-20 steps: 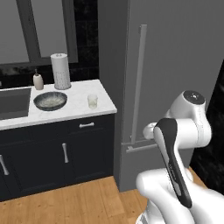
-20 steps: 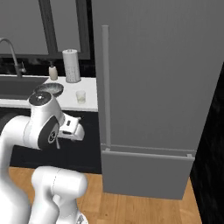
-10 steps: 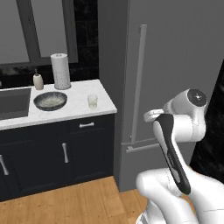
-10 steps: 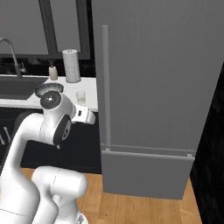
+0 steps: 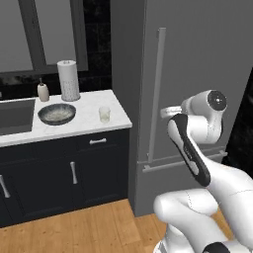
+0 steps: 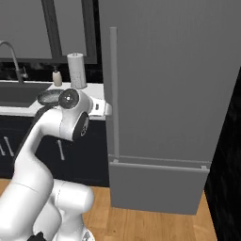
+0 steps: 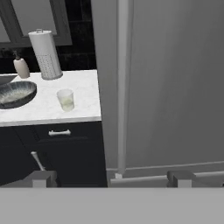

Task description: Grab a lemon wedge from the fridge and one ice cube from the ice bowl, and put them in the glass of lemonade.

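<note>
The fridge (image 5: 197,74) (image 6: 169,84) (image 7: 175,87) is a tall matte grey appliance with its door closed, so the lemon wedge is hidden. Its long vertical bar handle (image 5: 157,94) (image 6: 113,94) (image 7: 122,87) runs down the door's left edge. My gripper (image 5: 165,112) (image 6: 107,109) (image 7: 111,179) is open and empty, pointing at the handle a short way in front of it. On the white counter to the left stands the glass of lemonade (image 5: 104,114) (image 7: 66,99). The dark ice bowl (image 5: 57,113) (image 6: 47,96) (image 7: 15,93) lies beside the glass.
A paper towel roll (image 5: 68,80) (image 6: 77,70) (image 7: 46,54) and a beige soap bottle (image 5: 43,91) (image 6: 57,77) (image 7: 20,68) stand at the counter's back. A dark sink (image 5: 15,116) with a faucet (image 6: 12,52) lies further left. Dark cabinets (image 5: 74,173) sit under the counter, above wood floor.
The arm has swung up and forward, carrying the open gripper closer to the fridge handle. Nothing on the counter has moved.
</note>
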Tool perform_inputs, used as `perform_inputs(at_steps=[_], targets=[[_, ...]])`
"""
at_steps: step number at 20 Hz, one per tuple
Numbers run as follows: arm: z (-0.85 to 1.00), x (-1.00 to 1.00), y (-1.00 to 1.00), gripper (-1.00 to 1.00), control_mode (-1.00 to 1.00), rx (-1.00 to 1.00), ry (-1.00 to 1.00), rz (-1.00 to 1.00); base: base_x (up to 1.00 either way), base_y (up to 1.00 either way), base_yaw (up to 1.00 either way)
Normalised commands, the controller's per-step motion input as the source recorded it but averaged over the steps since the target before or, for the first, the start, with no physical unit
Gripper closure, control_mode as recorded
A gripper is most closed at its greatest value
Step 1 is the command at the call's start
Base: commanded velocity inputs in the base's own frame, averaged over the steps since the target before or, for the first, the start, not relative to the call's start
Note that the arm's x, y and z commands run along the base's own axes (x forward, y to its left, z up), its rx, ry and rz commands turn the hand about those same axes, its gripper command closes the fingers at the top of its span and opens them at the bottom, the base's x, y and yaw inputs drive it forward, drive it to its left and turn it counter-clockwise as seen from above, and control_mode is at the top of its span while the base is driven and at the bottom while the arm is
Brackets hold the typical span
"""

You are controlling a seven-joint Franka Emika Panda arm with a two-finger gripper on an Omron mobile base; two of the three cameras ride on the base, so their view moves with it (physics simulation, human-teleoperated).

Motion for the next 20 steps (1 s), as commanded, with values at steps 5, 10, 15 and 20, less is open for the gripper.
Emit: perform_inputs(at_steps=[5, 10, 15, 20], targets=[[0.38, 0.7, 0.0, -1.0, -1.0, 0.0, 0.0, 0.0, 0.0, 0.0, 0.0], [0.16, 0.63, -0.17, -1.0, -1.0, 0.0, 0.0, 0.0, 0.0, 0.0, 0.0], [0.18, 0.54, -0.22, -1.0, -1.0, 0.02, 0.0, 0.0, 0.0, 0.0, 0.0], [0.01, 0.49, 0.0, -1.0, -1.0, 0.02, 0.0, 0.0, 0.0, 0.0, 0.0]])
